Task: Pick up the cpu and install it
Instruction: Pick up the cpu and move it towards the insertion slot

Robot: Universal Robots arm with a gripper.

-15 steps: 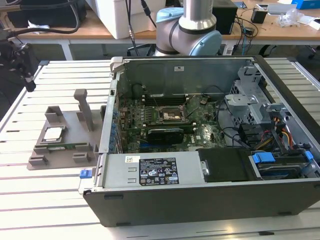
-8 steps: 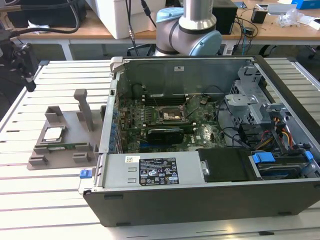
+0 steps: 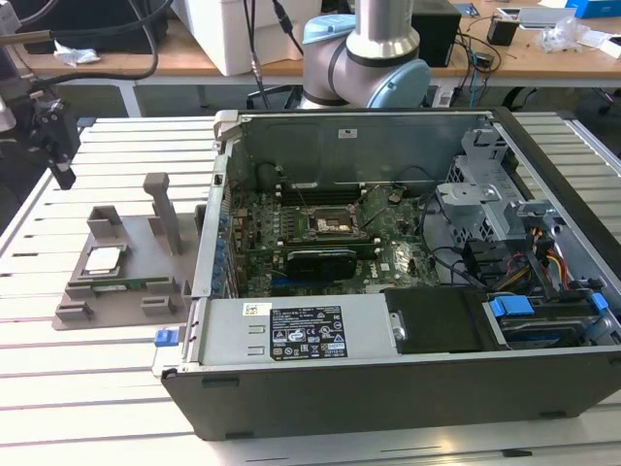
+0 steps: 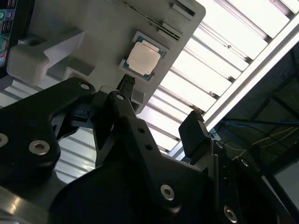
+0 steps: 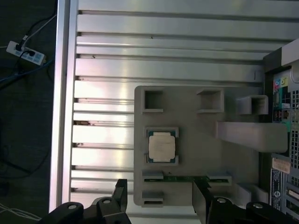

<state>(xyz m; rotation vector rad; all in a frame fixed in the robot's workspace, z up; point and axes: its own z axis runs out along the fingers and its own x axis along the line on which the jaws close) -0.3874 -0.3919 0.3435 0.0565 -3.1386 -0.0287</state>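
Part-open empty tool [image 5: 159,189] hangs near cpu [image 5: 162,147] in grey fixture [image 5: 187,116] on slatted metal table [image 5: 103,65].

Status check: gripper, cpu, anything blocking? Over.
Gripper open, empty, above the tray. Cpu flat in its tray pocket, untouched. Memory stick beside it; nothing on the cpu.

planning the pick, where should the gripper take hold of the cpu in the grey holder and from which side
Probably its two opposite thin edges, coming straight down from above: the cpu lies flat, metal top up, seated in a square pocket of the grey holder.
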